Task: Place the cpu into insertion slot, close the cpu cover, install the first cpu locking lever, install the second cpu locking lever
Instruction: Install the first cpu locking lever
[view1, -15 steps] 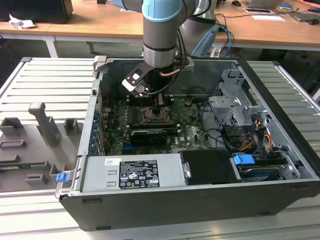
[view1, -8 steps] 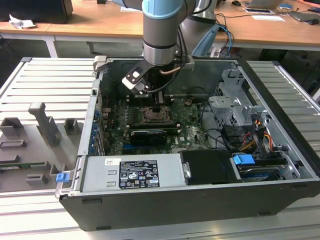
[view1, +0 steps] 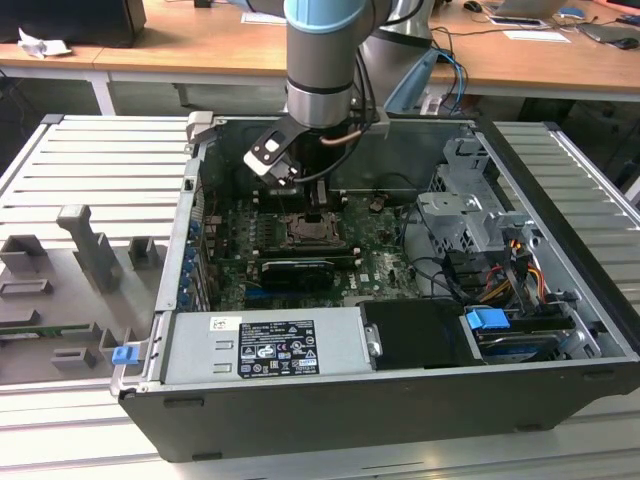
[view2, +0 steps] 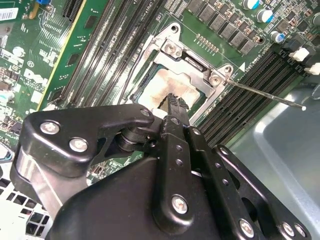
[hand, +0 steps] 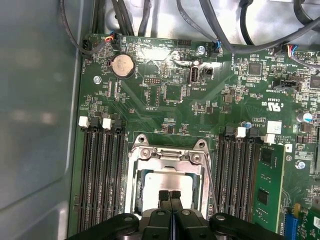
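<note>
Gripper (hand: 170, 193) closed tight with fingers together, holding nothing, tips down at the cpu (hand: 167, 181) in the middle of the socket (view1: 318, 232). Cpu cover (hand: 170, 156) flat over the socket, framing the chip. Thin locking lever (view2: 262, 93) slanting away from the socket's corner.

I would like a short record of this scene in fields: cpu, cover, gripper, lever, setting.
cpu: seated on the motherboard, silver top visible
cpu cover: lying flat, framing the cpu
gripper: shut, tips on or just above the cpu
locking lever: thin rod sticking out past the cpu cover, apparently unlatched
setting: open computer case
</note>
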